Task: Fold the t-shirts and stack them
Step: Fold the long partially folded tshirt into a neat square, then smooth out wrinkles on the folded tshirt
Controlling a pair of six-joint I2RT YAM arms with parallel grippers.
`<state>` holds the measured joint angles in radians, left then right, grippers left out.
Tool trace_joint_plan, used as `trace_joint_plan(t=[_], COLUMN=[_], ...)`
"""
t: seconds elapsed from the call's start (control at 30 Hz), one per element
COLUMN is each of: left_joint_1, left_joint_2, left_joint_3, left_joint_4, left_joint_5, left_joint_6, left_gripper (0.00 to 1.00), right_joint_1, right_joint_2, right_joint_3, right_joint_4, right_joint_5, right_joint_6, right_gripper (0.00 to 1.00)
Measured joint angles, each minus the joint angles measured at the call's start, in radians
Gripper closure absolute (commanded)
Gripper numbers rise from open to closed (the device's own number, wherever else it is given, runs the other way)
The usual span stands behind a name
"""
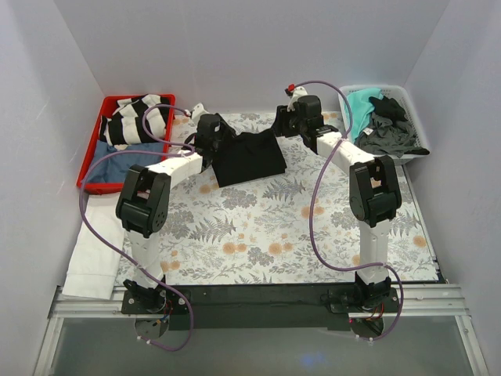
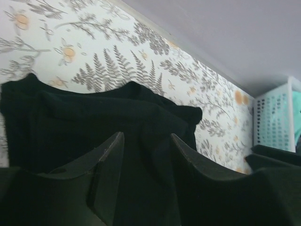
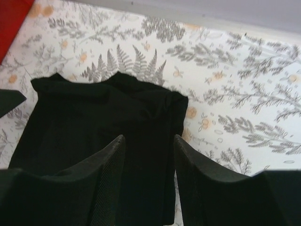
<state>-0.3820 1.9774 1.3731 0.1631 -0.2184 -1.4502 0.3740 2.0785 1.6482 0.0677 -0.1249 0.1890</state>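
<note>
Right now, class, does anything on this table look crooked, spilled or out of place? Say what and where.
The folded black t-shirt lies at a slant at the far middle, one corner bunched. A white cloth lies off the patterned cover at the near left. A teal shirt lies inside the white basket.

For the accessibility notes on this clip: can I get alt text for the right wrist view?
A folded black shirt lies on a fern-patterned table, seen from just above. The right fingers stand open over its middle, gripping nothing. A corner of a red bin shows at the top left.
</note>
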Motion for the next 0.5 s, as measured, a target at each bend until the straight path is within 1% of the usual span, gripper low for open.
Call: trace_joint_plan(t=[0.13, 0.23, 0.37, 0.5], left_joint_1=[0.007, 0.011, 0.013, 0.014], left_joint_2=[0.021, 0.031, 0.043, 0.071], left_joint_3=[-0.006, -0.039, -0.105, -0.129], left_joint_4=[0.025, 0.039, 0.027, -0.04], left_joint_5=[0.087, 0.124, 0.153, 0.148], left_joint_6=[-0.033, -0.068, -0.114, -0.153], left_gripper=[0.6, 0.62, 0.64, 0.65], right_joint_1=[0.0, 0.002, 0.008, 0.013], right_joint_2=[0.014, 0.04, 0.097, 0.13], right_joint_3=[-0.031, -0.031, -0.031, -0.061], right_joint_4=[-0.013, -0.012, -0.008, -0.01], right_joint_5=[-0.035, -0.074, -0.12, -0.142], right_joint_6=[0.018, 0.024, 0.039, 0.058], right_gripper=[0.5, 0.52, 0.55, 0.57])
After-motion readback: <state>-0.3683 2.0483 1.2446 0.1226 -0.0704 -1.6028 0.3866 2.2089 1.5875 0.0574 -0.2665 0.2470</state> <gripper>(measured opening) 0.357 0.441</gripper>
